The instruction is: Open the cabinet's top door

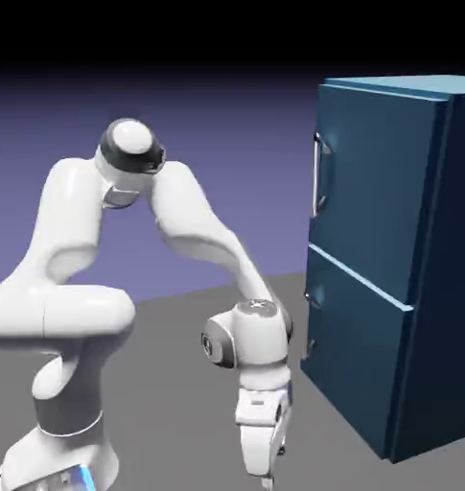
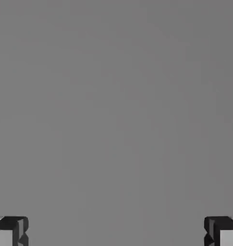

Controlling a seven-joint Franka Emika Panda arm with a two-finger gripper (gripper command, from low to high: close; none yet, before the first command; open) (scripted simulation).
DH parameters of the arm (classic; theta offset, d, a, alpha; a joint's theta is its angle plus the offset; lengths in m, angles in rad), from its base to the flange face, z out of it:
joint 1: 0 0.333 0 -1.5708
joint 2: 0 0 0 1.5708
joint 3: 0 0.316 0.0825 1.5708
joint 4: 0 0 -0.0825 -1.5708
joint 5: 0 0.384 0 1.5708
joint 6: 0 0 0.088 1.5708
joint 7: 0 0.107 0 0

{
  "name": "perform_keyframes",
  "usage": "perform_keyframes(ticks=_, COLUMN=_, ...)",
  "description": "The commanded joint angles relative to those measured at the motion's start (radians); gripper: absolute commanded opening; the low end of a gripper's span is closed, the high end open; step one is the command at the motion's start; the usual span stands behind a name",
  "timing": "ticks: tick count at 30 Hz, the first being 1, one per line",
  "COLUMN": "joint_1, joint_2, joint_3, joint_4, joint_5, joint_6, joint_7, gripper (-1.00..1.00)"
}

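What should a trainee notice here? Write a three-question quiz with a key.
1. True or false: the gripper touches the handle.
2. The top door is: A shut, B ajar, C wide open.
3. What fills the hand view?

Key:
1. False; it hangs low near the table, pointing down, apart from the cabinet.
2. A
3. Plain grey surface, with open fingertips at the bottom corners.

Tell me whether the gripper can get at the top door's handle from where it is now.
Probably yes: nothing stands between the open gripper, pointing down at the table, and the handle high on the shut top door.
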Motion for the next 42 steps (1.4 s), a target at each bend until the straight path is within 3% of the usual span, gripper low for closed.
perform_keyframes(ticks=1, joint_1=0.031, joint_2=0.036, joint_3=-0.031, joint_4=0.002, joint_5=0.038, joint_6=-0.010, joint_7=-0.016, gripper=0.00)
perform_keyframes(ticks=22, joint_1=0.673, joint_2=0.797, joint_3=-0.689, joint_4=0.037, joint_5=0.829, joint_6=-0.223, joint_7=-0.343, gripper=0.00)
perform_keyframes(ticks=29, joint_1=0.532, joint_2=0.779, joint_3=-0.670, joint_4=0.170, joint_5=0.926, joint_6=-0.243, joint_7=-0.370, gripper=0.00)
perform_keyframes(ticks=30, joint_1=0.532, joint_2=0.779, joint_3=-0.670, joint_4=0.170, joint_5=0.926, joint_6=-0.243, joint_7=-0.370, gripper=-1.00)
perform_keyframes(ticks=42, joint_1=0.626, joint_2=0.731, joint_3=-0.868, joint_4=-0.125, joint_5=0.922, joint_6=-0.722, joint_7=-0.606, gripper=-1.00)
